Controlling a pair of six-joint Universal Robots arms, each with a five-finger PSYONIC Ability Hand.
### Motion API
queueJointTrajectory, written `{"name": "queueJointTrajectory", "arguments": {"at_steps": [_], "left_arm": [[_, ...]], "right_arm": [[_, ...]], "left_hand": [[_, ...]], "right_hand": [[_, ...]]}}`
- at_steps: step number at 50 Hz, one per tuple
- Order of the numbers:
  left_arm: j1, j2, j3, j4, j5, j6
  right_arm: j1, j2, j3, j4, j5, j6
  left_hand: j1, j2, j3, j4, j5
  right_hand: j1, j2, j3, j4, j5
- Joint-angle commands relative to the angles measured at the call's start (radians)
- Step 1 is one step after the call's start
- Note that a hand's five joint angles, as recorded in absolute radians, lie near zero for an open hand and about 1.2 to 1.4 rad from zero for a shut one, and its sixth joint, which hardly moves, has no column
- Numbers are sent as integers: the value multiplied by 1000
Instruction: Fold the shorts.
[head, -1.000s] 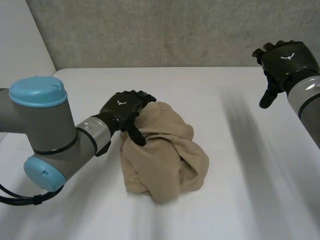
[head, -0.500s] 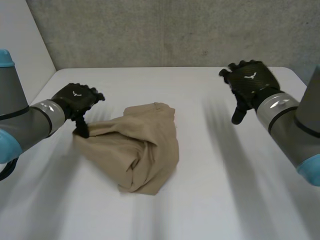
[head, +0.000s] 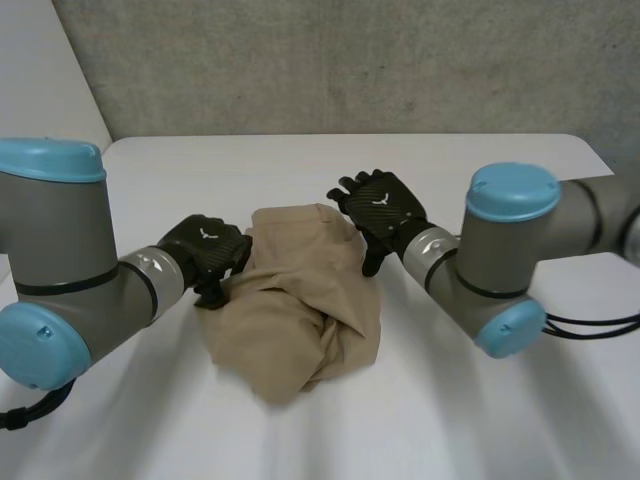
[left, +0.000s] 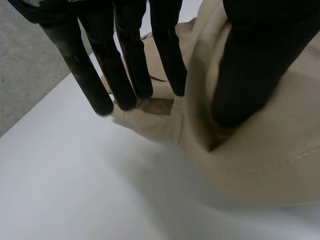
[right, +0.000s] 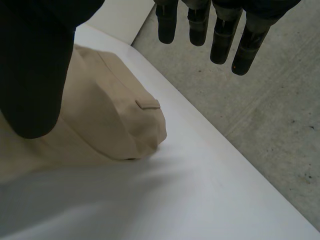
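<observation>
tabletop (head: 480, 420): carried shorts | shorts (head: 300, 310): lay bunched mid-tabletop, between both hands | left robot hand (head: 205, 250): pinched shorts' left edge, thumb dug into fold | right robot hand (head: 380, 205): hovered over far right edge, fingers straight, gripped nothing

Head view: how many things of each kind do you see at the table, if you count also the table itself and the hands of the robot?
beige crumpled cloth shorts: 1
black robot hands: 2, the left hand and the right hand
white table: 1
Total: 4
</observation>
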Motion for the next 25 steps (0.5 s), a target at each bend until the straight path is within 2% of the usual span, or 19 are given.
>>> {"name": "queueJointTrajectory", "arguments": {"at_steps": [1,6,7,10,11,12,15,16,18,19,21,23,25], "left_arm": [[1,18,-6,-1,-2,0],[-2,46,-29,-1,1,-15],[-2,58,-37,0,3,-17],[-6,71,-42,5,3,-18],[-9,77,-40,6,4,-18],[-12,78,-37,11,4,-18],[-17,84,-19,34,3,-20],[-22,92,9,87,1,-27],[-25,95,23,115,0,-32],[-32,100,50,181,-8,-52],[-43,113,79,253,-29,-69],[-46,132,98,310,-59,-81],[-48,150,119,397,-106,-90]], "right_arm": [[12,186,-169,-36,-12,-99],[19,238,-220,-43,-30,-219],[22,249,-227,-44,-55,-242],[30,255,-229,-46,-102,-254],[32,255,-229,-46,-134,-256],[33,249,-229,-47,-145,-256],[35,216,-226,-59,-148,-248],[35,197,-223,-67,-135,-243],[35,120,-207,-95,-66,-230],[35,62,-189,-104,-3,-214],[33,2,-163,-105,57,-196],[29,-137,-96,-102,134,-171],[27,-249,-33,-93,151,-179]], "left_hand": [[581,617,619,627,632],[616,652,654,662,667],[616,652,654,662,667],[616,652,654,662,667],[616,652,654,662,667],[616,652,654,662,667],[616,652,654,662,667],[616,652,654,662,667],[616,652,654,662,667],[616,652,654,662,667],[616,652,654,662,667],[616,652,654,662,667],[616,652,654,662,667]], "right_hand": [[35,-12,-22,-60,-61],[238,192,182,144,143],[436,390,380,342,341],[795,749,739,701,700],[1172,1125,1115,1077,1076],[1256,1209,1199,1161,1160],[1257,1210,1200,1162,1161],[1257,1210,1200,1162,1161],[1257,1210,1200,1162,1161],[1257,1210,1200,1162,1161],[1257,1210,1200,1162,1161],[1257,1210,1200,1162,1161],[1257,1210,1200,1162,1161]]}}
